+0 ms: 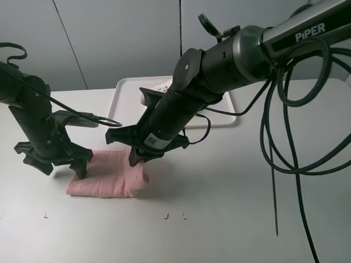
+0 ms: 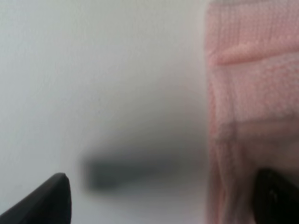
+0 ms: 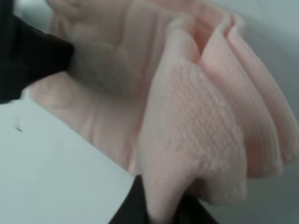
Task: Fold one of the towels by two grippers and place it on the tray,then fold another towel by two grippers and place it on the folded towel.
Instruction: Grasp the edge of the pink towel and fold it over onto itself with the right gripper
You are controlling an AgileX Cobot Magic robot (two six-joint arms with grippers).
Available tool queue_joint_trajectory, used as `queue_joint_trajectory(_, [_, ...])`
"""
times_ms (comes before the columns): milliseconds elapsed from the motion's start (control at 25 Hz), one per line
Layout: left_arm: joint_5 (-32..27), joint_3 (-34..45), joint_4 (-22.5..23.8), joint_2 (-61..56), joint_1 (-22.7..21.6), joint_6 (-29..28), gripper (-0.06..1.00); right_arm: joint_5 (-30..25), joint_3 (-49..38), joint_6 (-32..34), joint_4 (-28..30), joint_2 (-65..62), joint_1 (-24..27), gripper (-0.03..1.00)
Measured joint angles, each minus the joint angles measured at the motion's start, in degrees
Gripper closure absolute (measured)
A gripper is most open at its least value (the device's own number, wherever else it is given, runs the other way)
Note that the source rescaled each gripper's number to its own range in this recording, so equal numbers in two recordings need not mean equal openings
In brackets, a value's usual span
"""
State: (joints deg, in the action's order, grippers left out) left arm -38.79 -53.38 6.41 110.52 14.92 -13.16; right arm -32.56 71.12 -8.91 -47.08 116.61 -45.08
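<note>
The pale pink towel (image 1: pixel 109 178) lies folded into a long bundle on the table, in front of the white tray (image 1: pixel 127 94). My right gripper (image 1: pixel 137 159) reaches across the middle and is shut on the bundle's right end. In the right wrist view the layered pink towel (image 3: pixel 201 121) is pinched in that gripper (image 3: pixel 159 210). My left gripper (image 1: pixel 64 167) stands open over the bundle's left end. Its jaws are wide in the left wrist view (image 2: pixel 163 200), with one fingertip (image 2: pixel 275 196) against the pink towel (image 2: pixel 252 93). The cream towel is hidden behind my right arm.
The right arm's thick forearm (image 1: pixel 219 71) covers most of the tray. Black cables (image 1: pixel 279 137) hang in loops over the right side of the table. Small black marks (image 1: pixel 167 216) sit near the table's front edge.
</note>
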Motion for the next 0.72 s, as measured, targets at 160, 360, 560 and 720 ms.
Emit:
queue_joint_trajectory(160, [0.0,0.0,-0.1,0.0,0.0,0.0,-0.06,1.5,0.0,-8.5,-12.1,0.3,-0.1,0.92])
queue_joint_trajectory(360, [0.0,0.0,-0.2,0.0,0.0,0.0,-0.06,4.6,0.0,-20.0,-24.4,2.2,-2.1,0.92])
queue_joint_trajectory(560, [-0.1,0.0,-0.3,0.0,0.0,-0.1,-0.06,5.5,0.0,-25.0,-29.6,4.5,-3.9,0.92])
queue_joint_trajectory(720, [-0.1,0.0,-0.4,0.0,0.0,-0.1,-0.06,7.3,0.0,-28.8,-34.7,5.9,-4.0,0.92])
